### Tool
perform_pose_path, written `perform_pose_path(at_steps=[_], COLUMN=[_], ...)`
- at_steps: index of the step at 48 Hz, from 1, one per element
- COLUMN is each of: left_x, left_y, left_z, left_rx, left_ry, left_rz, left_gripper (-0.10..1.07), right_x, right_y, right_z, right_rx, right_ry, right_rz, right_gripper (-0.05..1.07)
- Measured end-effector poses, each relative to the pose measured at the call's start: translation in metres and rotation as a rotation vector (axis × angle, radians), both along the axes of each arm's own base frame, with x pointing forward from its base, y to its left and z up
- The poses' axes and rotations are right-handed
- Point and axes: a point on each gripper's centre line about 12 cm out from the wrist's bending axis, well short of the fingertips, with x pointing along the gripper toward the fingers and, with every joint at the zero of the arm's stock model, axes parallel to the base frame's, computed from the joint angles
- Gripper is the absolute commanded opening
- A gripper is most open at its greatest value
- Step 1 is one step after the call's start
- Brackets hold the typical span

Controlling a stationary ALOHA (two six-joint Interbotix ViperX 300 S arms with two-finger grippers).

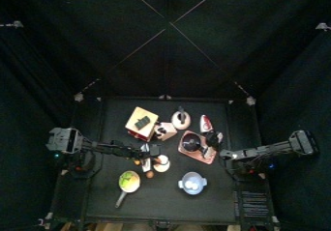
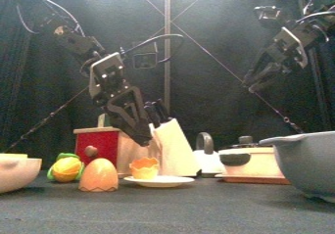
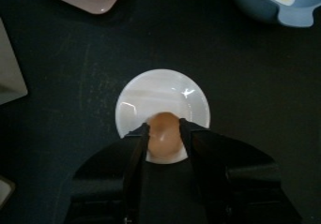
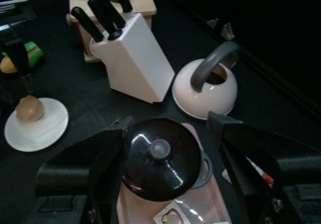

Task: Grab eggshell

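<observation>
Left hand [image 3: 164,145] is open at the eggshell [image 3: 164,134] over the white saucer [image 3: 157,92]. Stay open and move off without pressure (shell is fragile). Right hand [image 4: 170,134] rests apart.

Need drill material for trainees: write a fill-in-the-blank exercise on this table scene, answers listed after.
1. The eggshell sits on a small white ____.
2. The left gripper has its jaws on either side of the ____.
3. The right gripper hangs above a pot with a ____ lid.
4. Beside the white knife block stands a white ____ with a dark handle.

Missing words: plate; eggshell; black; kettle
</observation>
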Motion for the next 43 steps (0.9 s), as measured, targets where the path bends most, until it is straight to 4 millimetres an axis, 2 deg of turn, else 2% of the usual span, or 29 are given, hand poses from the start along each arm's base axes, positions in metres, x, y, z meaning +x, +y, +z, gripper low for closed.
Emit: perform_pose_path(at_steps=[8,13,22,36,43], left_x=[-0.012,-0.019,-0.024,-0.025,-0.025], left_y=[-0.027,-0.036,-0.040,-0.040,-0.039], left_z=[0.005,0.004,-0.003,-0.033,-0.041], left_rx=[-0.002,0.002,0.013,0.030,0.037], left_ry=[-0.009,0.009,0.054,0.150,0.170], left_rz=[-0.077,-0.103,-0.117,-0.120,-0.124], left_gripper=[0.94,1.03,1.04,1.03,1.04], right_x=[0.000,0.000,0.000,0.000,-0.001], right_y=[0.000,0.000,0.000,0.000,0.000], right_z=[-0.001,-0.001,-0.001,-0.001,-0.002], right_rx=[0.000,0.000,0.000,0.000,-0.001], right_ry=[0.002,0.002,0.002,0.003,0.006], right_rz=[0.000,0.000,0.000,0.000,0.000], right_gripper=[0.95,0.95,0.95,0.95,0.95])
